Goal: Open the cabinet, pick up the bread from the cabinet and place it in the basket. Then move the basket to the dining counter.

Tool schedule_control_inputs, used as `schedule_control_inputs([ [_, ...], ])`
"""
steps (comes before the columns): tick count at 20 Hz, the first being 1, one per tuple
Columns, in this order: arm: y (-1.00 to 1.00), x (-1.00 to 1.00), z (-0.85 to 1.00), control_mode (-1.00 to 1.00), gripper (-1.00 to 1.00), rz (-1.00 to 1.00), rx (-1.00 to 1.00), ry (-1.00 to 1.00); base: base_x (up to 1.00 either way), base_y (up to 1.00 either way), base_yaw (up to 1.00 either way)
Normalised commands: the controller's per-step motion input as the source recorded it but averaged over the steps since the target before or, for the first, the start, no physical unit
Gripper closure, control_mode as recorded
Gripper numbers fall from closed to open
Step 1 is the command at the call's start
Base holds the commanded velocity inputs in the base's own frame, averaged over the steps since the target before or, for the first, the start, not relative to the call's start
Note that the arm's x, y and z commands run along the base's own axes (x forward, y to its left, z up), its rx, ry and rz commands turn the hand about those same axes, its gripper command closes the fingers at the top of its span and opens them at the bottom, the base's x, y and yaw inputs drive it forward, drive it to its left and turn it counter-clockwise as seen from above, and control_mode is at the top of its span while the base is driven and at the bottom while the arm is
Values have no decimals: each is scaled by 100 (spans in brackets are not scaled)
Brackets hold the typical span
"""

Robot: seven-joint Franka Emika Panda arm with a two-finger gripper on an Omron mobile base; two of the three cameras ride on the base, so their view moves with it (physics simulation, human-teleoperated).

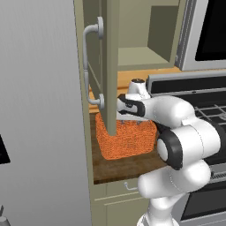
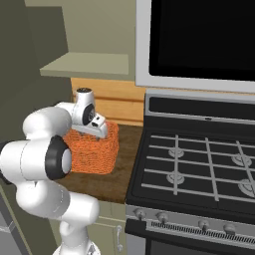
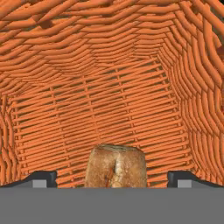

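Bread [image 3: 115,166] sits between the 2 fingers [image 3: 43,178] inside the orange basket [image 1: 128,141], fingers spread wide, not touching it. Gripper [image 2: 95,128] dips into basket on the wood bench [image 1: 128,167], under the open cabinet [image 1: 109,66], beside stove [image 2: 199,169].

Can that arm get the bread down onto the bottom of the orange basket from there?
Probably yes: the gripper is over the basket, the bread sits between its fingers, and bare weave lies below.
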Motion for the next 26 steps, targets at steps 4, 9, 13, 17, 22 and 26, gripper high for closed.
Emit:
schedule_control_inputs([
  [4,0,-41,25,-100,-100,0,-3,-11,0,0,0],
  [9,-7,-55,16,-100,-100,0,-1,-23,0,0,0],
  [13,-24,-60,44,-100,-100,0,0,-21,0,0,0],
  [17,-39,-49,58,-100,-100,-10,0,-6,0,0,0],
  [22,-46,-36,27,-100,-100,-20,0,0,0,0,0],
  [26,-54,-22,10,-100,-100,-21,0,3,0,0,0],
])
